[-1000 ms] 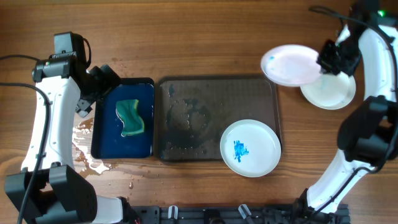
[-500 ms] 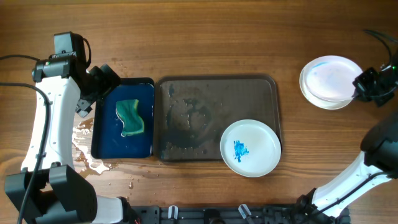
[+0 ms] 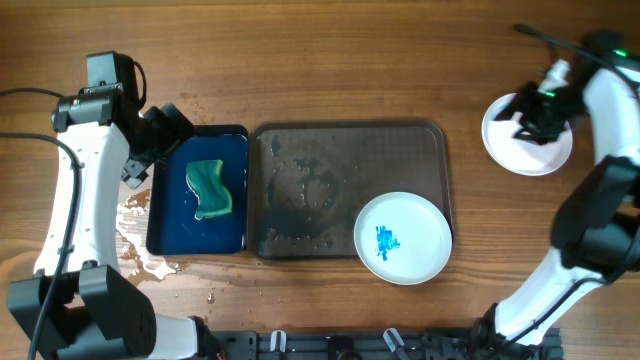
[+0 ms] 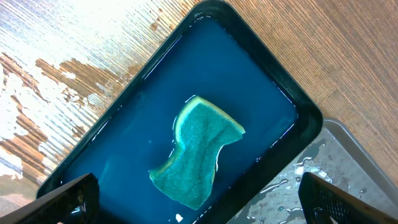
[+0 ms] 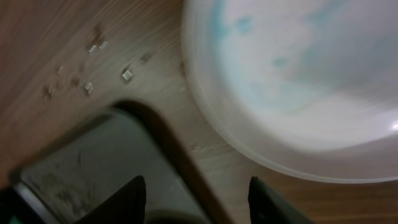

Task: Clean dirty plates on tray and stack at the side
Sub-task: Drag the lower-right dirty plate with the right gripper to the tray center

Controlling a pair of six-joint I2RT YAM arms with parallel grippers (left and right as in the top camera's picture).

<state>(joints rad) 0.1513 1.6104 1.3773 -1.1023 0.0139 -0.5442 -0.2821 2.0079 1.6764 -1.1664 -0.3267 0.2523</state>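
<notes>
- The left gripper is held over a small dark blue tray holding a green sponge; its jaws are spread wide, empty.
- A round white plate smeared with blue paint is set on the near right corner of the large dark grey tray.
- A second, pale-blue-washed white plate is stacked on another white plate, right of that tray.
- The right gripper is poised over it, jaws parted, empty.

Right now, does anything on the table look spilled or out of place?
Yes. Spilled water lies on the wood beside the blue tray, on its left side. The grey tray is wet too, with droplets.
</notes>
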